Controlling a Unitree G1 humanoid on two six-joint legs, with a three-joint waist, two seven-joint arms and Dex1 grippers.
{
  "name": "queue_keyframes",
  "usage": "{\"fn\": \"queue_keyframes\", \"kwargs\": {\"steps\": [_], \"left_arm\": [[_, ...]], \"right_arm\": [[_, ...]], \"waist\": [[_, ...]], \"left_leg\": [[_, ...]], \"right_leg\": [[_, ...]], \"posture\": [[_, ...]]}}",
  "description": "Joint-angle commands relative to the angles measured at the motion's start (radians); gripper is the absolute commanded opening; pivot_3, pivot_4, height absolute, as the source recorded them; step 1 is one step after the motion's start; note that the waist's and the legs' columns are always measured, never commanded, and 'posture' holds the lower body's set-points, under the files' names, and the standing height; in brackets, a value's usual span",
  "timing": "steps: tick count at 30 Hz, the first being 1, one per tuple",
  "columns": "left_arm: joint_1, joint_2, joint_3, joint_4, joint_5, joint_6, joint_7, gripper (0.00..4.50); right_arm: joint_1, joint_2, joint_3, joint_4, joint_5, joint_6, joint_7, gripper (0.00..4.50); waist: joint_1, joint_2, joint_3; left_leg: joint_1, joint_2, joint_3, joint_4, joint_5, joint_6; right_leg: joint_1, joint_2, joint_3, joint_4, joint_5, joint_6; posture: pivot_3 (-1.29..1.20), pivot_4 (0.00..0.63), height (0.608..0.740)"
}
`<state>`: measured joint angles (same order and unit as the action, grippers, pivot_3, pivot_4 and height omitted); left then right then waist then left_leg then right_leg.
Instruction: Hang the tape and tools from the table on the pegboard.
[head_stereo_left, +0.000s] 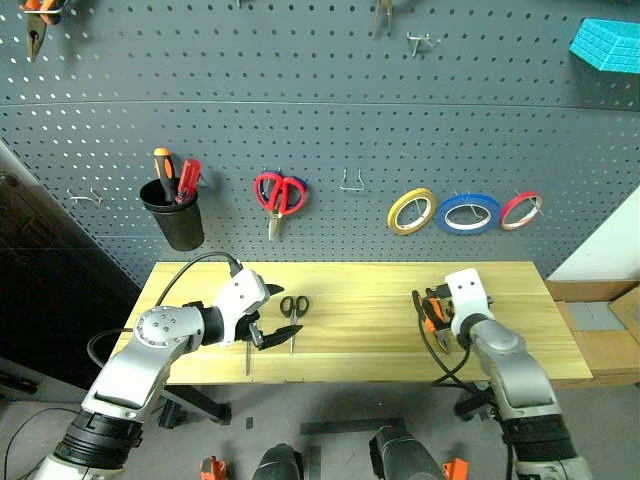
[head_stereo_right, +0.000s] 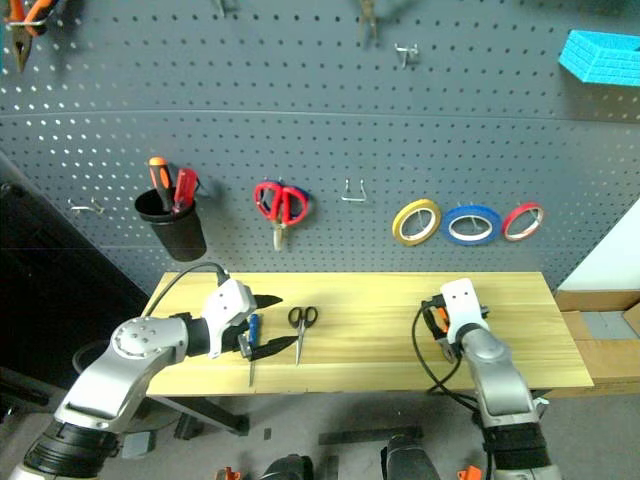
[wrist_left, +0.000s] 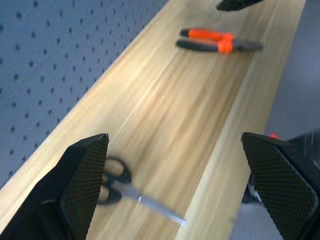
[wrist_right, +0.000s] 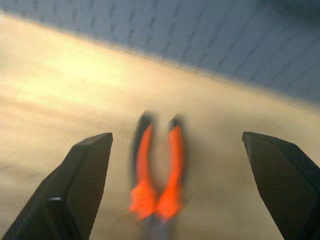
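Jaws first: our right gripper (wrist_right: 175, 175) stands wide open with nothing between its fingers, and the pliers (wrist_right: 157, 170) lie flat on the table (head_stereo_left: 380, 330) in the gap ahead of it, orange handles toward the pegboard (head_stereo_left: 350, 120). In the head views we see that same gripper over the right part of the plank, right at the pliers, which rest on the wood.

Our left gripper (wrist_left: 177, 190) is also spread wide and empty. Its wrist view shows the black-handled scissors (wrist_left: 117, 185) lying on the table just beside one fingertip, blades pointing toward the near edge. From the head views we place the scissors (head_stereo_right: 301, 325) left of centre, with the blue-handled screwdriver (head_stereo_right: 252, 345) lying just beside the left gripper's fingers; we cannot tell whether they touch it.

Further out, on the pegboard, the blue tape (head_stereo_left: 467, 213) hangs between a yellow roll (head_stereo_left: 412, 211) and a thin red roll (head_stereo_left: 521, 210), so we judge that part done. Red-handled scissors (head_stereo_left: 279, 196) hang to the left of an empty hook (head_stereo_left: 351, 182), and a black cup (head_stereo_left: 175, 215) holds two screwdrivers.

We judge the pliers, black-handled scissors and blue-handled screwdriver all remain to be hung; none is yet grasped.
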<state>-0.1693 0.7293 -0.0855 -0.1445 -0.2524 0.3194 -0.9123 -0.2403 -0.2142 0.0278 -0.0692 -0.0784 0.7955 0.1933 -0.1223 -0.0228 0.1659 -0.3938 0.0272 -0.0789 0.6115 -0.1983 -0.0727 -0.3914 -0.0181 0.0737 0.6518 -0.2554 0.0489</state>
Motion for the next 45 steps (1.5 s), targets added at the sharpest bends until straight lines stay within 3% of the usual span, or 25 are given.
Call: {"fn": "queue_keyframes", "kwargs": {"steps": [1,23,26,30,35,38,45], "left_arm": [[-0.024,0.001,0.018,0.002,0.009,-0.032,-0.008,4.5],[-0.016,-0.024,0.009,0.0,0.02,-0.037,-0.008,4.5],[-0.014,-0.027,0.011,0.002,0.021,-0.038,-0.007,4.5],[-0.001,-0.048,0.035,0.003,-0.005,-0.027,0.01,4.5],[0.035,-0.081,0.095,-0.001,-0.055,0.004,0.043,4.5],[0.067,-0.086,0.117,-0.01,-0.02,-0.092,0.066,4.5],[0.1,-0.143,0.242,-0.04,-0.131,-0.072,0.119,4.5]], "right_arm": [[-0.077,0.0,-0.019,0.069,0.008,0.1,-0.015,4.46],[-0.43,-0.034,-0.046,0.922,0.055,-0.12,0.042,4.46],[-0.456,-0.043,-0.039,0.984,0.05,-0.138,0.062,3.92],[-0.454,-0.028,-0.011,1.004,0.029,-0.197,0.055,2.63],[-0.399,0.006,0.012,0.855,0.009,-0.266,0.001,2.62],[-0.305,0.03,0.019,0.556,0.022,-0.239,-0.006,2.62],[-0.074,0.103,0.104,-0.203,0.039,-0.27,0.003,2.62]], "waist": [[0.004,0.0,0.0],[-0.019,-0.001,-0.001],[-0.019,-0.001,-0.002],[-0.019,-0.002,-0.006],[-0.02,-0.002,-0.007],[-0.019,-0.002,-0.007],[-0.016,0.0,-0.006]], "left_leg": [[0.0,0.0,0.0,0.0,0.0,0.0],[-0.004,0.0,0.0,0.0,0.0,0.0],[-0.004,0.0,0.0,0.0,0.0,0.001],[-0.004,0.0,0.0,0.0,0.0,0.001],[-0.003,0.001,0.0,0.001,0.0,0.001],[-0.005,0.001,0.0,0.001,0.0,0.001],[-0.007,0.002,0.0,-0.001,0.0,0.001]], "right_leg": [[0.0,0.0,0.0,0.0,0.0,0.0],[-0.007,0.0,-0.001,0.006,0.003,0.006],[-0.007,0.001,0.0,0.007,0.003,0.006],[-0.006,0.001,0.0,0.007,0.003,0.006],[-0.007,0.001,0.0,0.008,0.003,0.006],[-0.01,0.002,0.001,0.012,0.002,0.005],[-0.014,0.002,0.001,0.013,0.001,0.004]], "posture": [[-0.11,0.105,0.74],[-0.08,0.097,0.74],[-0.08,0.097,0.74],[-0.07,0.099,0.74],[-0.07,0.106,0.74],[-0.07,0.11,0.74],[-0.07,0.12,0.74]]}}
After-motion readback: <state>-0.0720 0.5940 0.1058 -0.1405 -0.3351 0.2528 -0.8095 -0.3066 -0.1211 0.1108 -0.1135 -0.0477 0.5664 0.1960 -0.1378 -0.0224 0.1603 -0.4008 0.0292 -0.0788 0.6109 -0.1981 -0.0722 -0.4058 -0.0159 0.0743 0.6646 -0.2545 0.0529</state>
